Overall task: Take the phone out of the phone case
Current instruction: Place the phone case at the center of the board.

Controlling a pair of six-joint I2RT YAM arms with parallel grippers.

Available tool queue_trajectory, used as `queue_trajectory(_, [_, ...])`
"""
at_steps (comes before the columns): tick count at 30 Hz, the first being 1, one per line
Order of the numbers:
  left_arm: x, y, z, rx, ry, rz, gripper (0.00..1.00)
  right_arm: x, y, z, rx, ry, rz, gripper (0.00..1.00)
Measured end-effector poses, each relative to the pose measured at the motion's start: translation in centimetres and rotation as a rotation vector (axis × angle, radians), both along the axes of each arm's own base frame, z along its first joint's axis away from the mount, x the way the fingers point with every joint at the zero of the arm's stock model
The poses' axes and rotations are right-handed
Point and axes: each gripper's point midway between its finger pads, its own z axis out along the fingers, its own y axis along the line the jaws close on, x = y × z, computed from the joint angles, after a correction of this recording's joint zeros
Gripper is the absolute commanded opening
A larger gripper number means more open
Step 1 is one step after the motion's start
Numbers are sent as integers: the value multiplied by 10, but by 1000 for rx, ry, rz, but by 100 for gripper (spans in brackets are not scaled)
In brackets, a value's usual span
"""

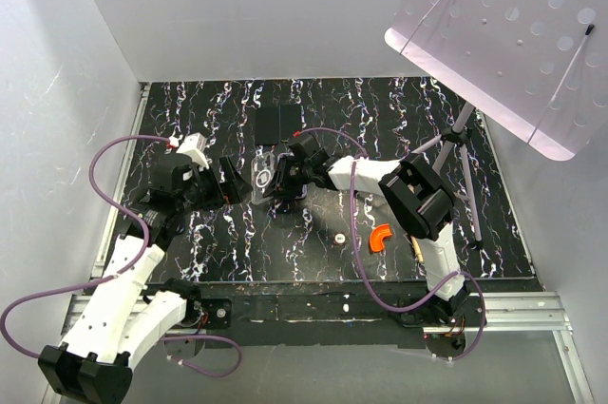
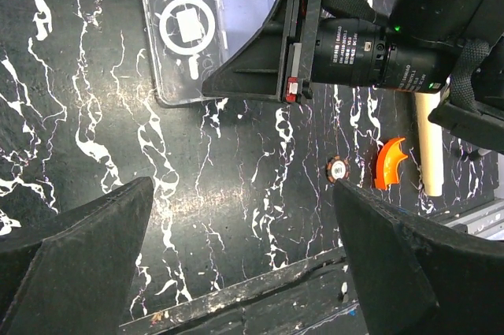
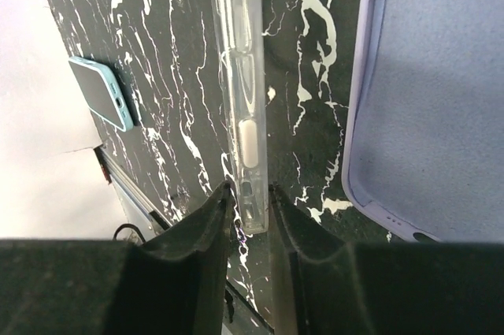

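Enclosed test cell in a robotics lab.

A white-and-black left robot arm [image 1: 123, 295] and a matching right robot arm [image 1: 375, 176] are bolted side by side to a bare aluminium rail frame [image 1: 513, 307] at the near edge of a black, white-veined marble-patterned worktop [image 1: 313, 242]. Plain white panel walls [image 1: 256, 14] box the worktop in on three sides. Loose purple cables [image 1: 95, 162] loop along the arms. A pale perforated sheet [image 1: 513, 33] hangs tilted over the far right corner on a thin metal tripod stand [image 1: 463, 124].
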Motion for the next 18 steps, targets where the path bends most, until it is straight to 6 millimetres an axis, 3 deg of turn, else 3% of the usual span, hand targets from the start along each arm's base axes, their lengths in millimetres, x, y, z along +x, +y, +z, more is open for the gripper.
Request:
queue_trajectory(6, [-2,0,-1,10,3,-6,98,0,-5,-2,-42,2,6,44])
queue_trajectory(18, [-4,5,2,28,-9,13,98,7,-8,15,-120,-24,19,56])
